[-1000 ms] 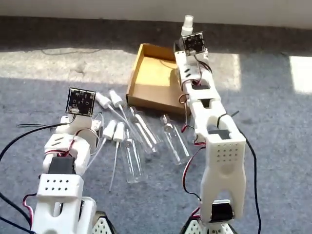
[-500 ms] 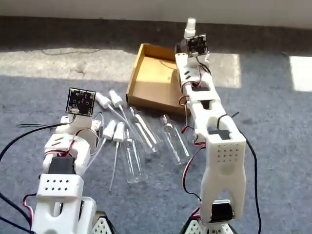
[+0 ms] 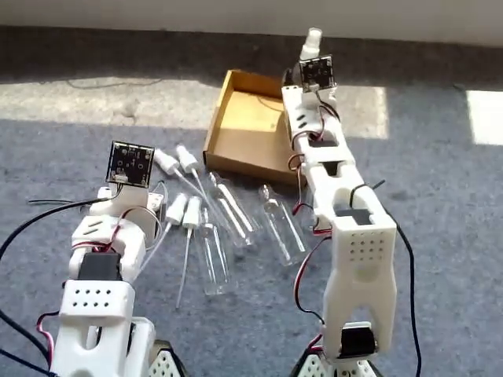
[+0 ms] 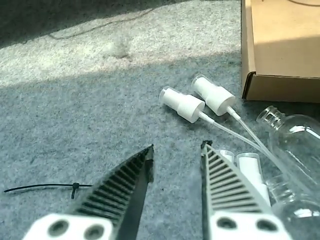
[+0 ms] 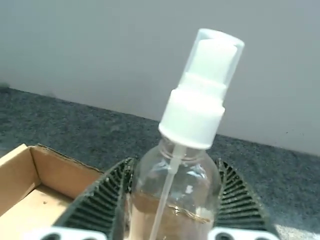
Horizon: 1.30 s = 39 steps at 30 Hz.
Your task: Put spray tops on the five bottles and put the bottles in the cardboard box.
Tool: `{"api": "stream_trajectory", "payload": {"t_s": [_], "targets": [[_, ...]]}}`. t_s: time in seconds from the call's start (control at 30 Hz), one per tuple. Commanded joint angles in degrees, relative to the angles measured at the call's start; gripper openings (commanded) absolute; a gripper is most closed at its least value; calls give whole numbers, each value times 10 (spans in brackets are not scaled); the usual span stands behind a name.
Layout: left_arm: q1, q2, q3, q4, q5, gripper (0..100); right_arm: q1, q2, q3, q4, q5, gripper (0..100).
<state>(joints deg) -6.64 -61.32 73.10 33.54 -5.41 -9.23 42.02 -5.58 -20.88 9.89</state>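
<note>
the capped bottle (image 5: 172, 200) is clamped between the jaws of my right gripper (image 5: 173, 167), its spray top (image 5: 200, 100) tilted up. my right wrist view shows that grip. the high view shows the arm stretched out long, with the bottle raised by the far corner of the cardboard box (image 3: 214, 137). my left gripper (image 4: 177, 150) hangs low, jaws apart, near two loose spray tops (image 4: 182, 104).

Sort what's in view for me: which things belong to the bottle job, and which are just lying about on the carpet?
Belongs to the job:
- capped bottle, held in the right hand
- uncapped bottles lying on the carpet
- loose spray tops beside them
- cardboard box

Just lying about:
- black cable tie
- thin cord on the far carpet
</note>
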Motion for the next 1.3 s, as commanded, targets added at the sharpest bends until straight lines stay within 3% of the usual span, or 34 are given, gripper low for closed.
{"api": "stream_trajectory", "payload": {"t_s": [0.0,0.2,0.43,0.73,1.27], "targets": [[11,-6,-2,-9,3,150,4,-12,-7,-8,-2,163],[11,-6,-2,-9,3,150,7,-13,-7,-8,0,166],[11,-6,-2,-9,3,150,14,-13,-7,-8,-2,254],[11,-6,-2,-9,3,150,13,-75,2,-7,0,258],[11,-6,-2,-9,3,150,12,-99,-18,105,1,257]]}}
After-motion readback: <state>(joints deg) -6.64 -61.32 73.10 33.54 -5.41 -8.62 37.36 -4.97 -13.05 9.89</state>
